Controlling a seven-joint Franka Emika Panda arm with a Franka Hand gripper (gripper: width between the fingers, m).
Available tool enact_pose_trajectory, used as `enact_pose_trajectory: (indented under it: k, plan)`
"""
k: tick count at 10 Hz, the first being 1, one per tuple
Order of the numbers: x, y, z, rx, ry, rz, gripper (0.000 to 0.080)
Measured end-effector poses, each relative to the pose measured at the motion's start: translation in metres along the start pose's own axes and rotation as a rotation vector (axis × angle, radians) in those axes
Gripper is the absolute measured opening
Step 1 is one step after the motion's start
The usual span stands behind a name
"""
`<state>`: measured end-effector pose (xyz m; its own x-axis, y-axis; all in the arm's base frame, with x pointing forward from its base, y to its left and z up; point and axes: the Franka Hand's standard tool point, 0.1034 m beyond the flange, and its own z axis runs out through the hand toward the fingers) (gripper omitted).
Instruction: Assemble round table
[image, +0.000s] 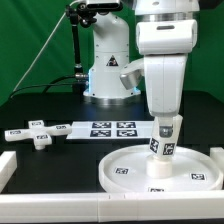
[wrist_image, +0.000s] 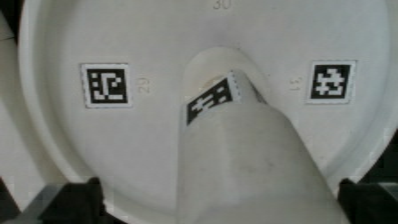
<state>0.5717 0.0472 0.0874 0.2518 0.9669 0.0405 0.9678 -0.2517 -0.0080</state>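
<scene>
The round disc (image: 125, 172) lay rim-up on the surface (image: 30, 105), evidently to receive the cylinder (image: 165, 145), which stood upright at its centre. The pincer (image: 165, 118) stood wide astride the cylinder's top, apparently unclamped. The cross-shaped piece (image: 40, 135) lay well apart.

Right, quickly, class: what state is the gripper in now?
The gripper: open, jaws either side of the upright cylinder standing on the disc; no grip visible.
</scene>
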Motion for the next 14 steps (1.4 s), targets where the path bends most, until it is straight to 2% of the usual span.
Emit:
enact_pose_trajectory:
  k: [1, 2, 3, 7, 10, 14]
  plan:
    - [0.0003, -0.0006, 0.0013, 0.002, -0.001, -0.001, 0.0559]
    - [0.0000, -0.0008, 0.0020, 0.003, -0.001, 0.000, 0.0559]
    - [-0.0005, -0.0012, 0.0022, 0.005, -0.002, 0.000, 0.0407]
    - [-0.0009, -0.0011, 0.0024, 0.005, -0.002, 0.037, 0.0407]
    - [-0.0012, -0.0007, 0.0024, 0.004, -0.001, 0.278, 0.0407]
    - [-0.0085, 0.0029, 0.0022, 0.008, 0.049, 0.726, 0.0409]
